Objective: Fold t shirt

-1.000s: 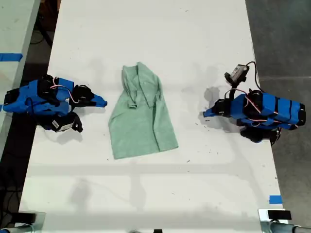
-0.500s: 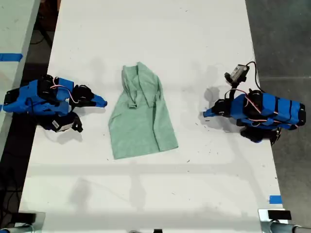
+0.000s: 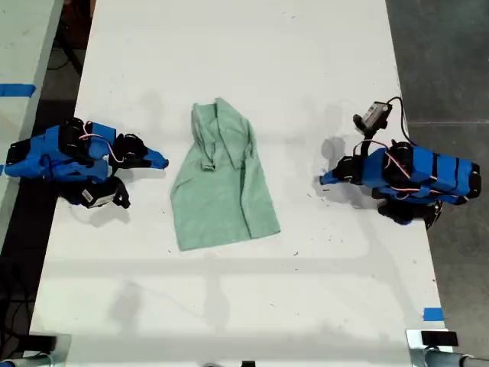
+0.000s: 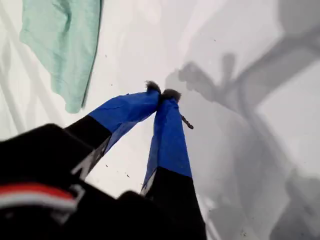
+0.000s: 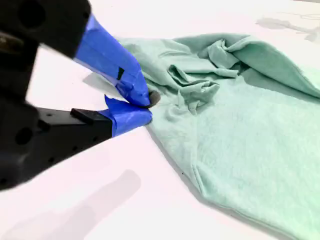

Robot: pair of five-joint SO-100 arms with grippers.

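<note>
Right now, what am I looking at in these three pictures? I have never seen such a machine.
I am two small blue robot arms on a white table. One picture looks down from above; the other two come from a camera on each arm's tool. A green shirt lies partly folded between the arms. My first tool, at the exterior view's right, is shut and empty. My second tool, at its left, is shut beside the shirt, also empty.
</note>
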